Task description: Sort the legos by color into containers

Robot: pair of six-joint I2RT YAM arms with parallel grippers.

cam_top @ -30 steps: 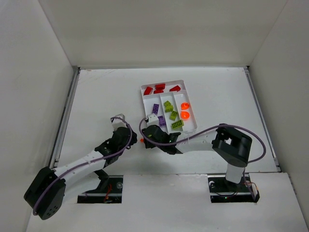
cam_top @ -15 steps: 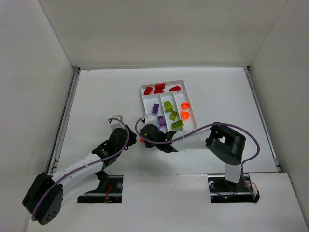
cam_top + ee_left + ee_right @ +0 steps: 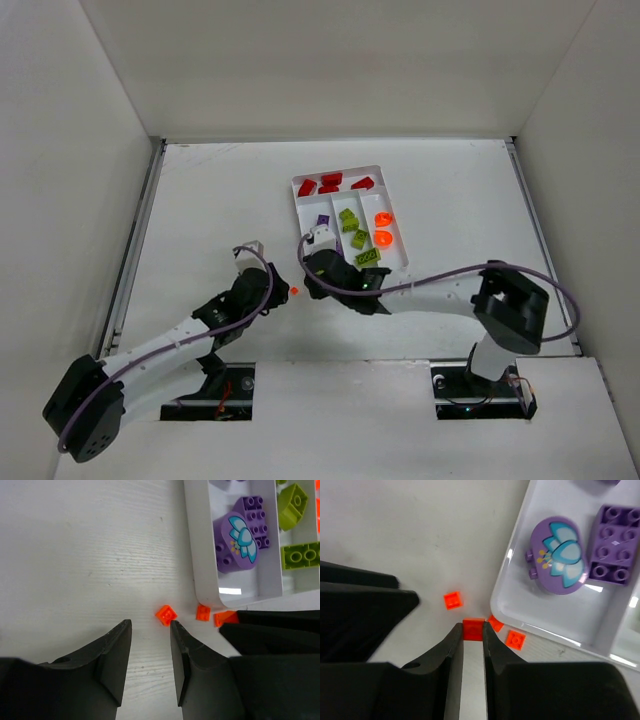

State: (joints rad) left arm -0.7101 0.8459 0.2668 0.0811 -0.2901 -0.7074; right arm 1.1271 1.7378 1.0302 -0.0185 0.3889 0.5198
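Several tiny orange legos lie on the table by the near left corner of the white tray [image 3: 296, 205]. My right gripper [image 3: 472, 627] is shut on one orange lego [image 3: 473, 631], low over the table. Loose orange legos lie beside it: one [image 3: 452, 600] to the left, another [image 3: 515, 639] to the right. My left gripper [image 3: 150, 623] is open and empty, with an orange lego [image 3: 166, 614] just beyond its right fingertip. The tray's containers hold red [image 3: 331, 182], purple [image 3: 322, 221], lime green [image 3: 349, 218] and orange [image 3: 383, 229] legos.
A round purple piece with a blue flower [image 3: 556, 555] and a purple brick [image 3: 614, 544] lie in the tray section nearest the grippers. The right gripper's black body [image 3: 280, 630] sits close to the left gripper's right side. White walls enclose the table.
The right jaws closed on an orange lego beside the tray's corner. The left gripper stayed near the loose orange pieces and its jaws parted a little.
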